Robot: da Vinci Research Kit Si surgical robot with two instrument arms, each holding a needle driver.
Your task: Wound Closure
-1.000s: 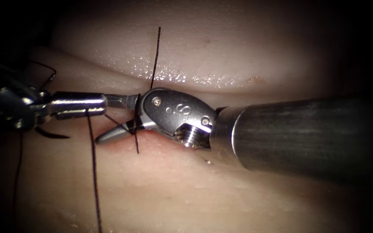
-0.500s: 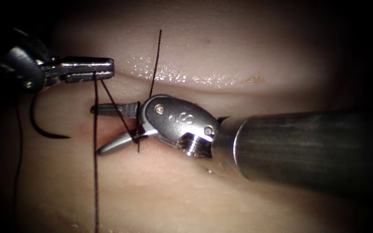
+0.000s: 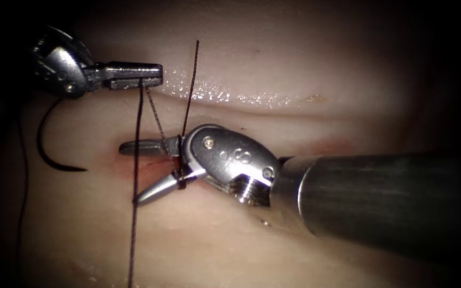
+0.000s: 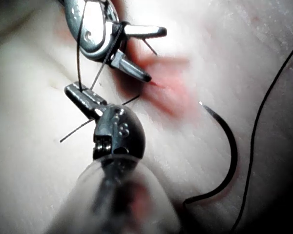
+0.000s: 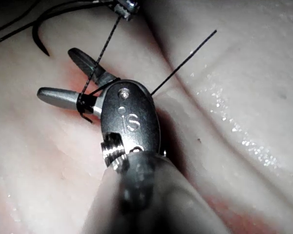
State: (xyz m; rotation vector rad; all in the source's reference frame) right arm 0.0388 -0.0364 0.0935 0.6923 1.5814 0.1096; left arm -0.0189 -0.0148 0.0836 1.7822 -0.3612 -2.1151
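Over the pale tissue, left of the reddened cut, the left steel needle driver, clamped on dark thread, has risen, tautening it. Right driver gapes, thread wrapped around it. Curved black needle lies free.

Readable: a stamped "S" on the wrist housing of the right arm's tool, at about 3 o'clock from its jaw tips, repeated in the right wrist view. Nothing else legible.
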